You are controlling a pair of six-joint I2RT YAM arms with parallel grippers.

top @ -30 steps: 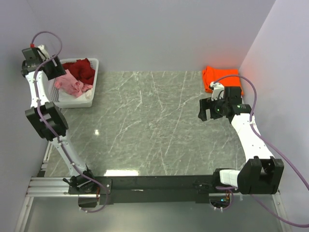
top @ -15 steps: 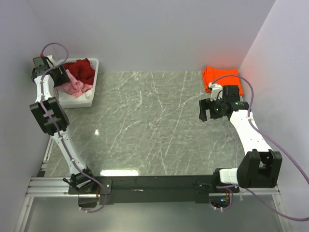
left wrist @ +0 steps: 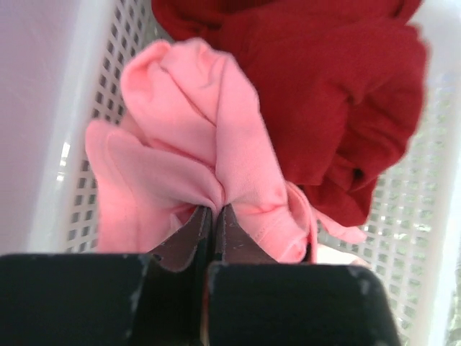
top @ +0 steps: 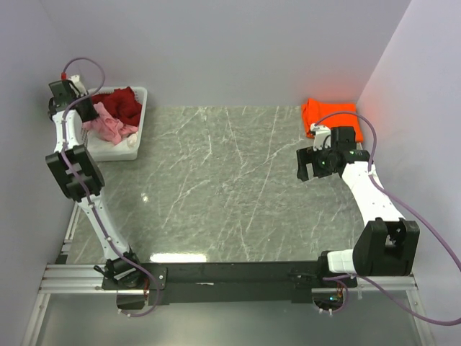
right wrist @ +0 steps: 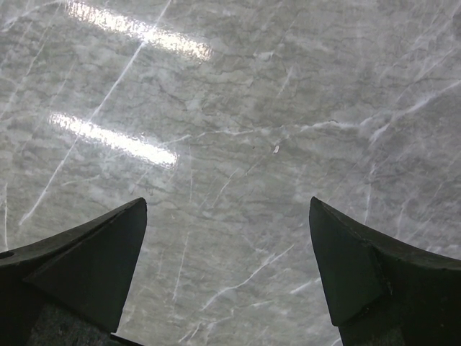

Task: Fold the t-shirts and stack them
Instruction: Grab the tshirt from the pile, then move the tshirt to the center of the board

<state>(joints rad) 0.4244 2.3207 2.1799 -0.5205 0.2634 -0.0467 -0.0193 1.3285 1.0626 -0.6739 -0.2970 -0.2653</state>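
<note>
While my left hand (left wrist: 209, 216) sits down in the white lattice basket (left wrist: 86, 108) at the far left corner, it is pinched together on a bunched fold of the light pink t-shirt (left wrist: 187, 144), and the cloth puckers where it is caught. I read this as the pick-up step for the next shirt: the grasp is made and the lift is not yet begun. The dark red t-shirt (left wrist: 331, 94) lies heaped just beside the pink one, touching it along one side. A pale patch low in the wrist view may be another garment underneath, though I cannot tell from here. Across the bench (top: 230, 180), the orange t-shirt (top: 328, 115) rests folded in the far right corner, which I take to be the start of the stack. My right hand (right wrist: 227, 245) hangs over bare marble near that shirt, spread wide and holding nothing. Next I want a straight lift out of the basket, high enough for the pink shirt to clear the rim without dragging the red one along. Then it needs carrying to the open middle of the bench, where the right hand can take a second corner for spreading it flat.
</note>
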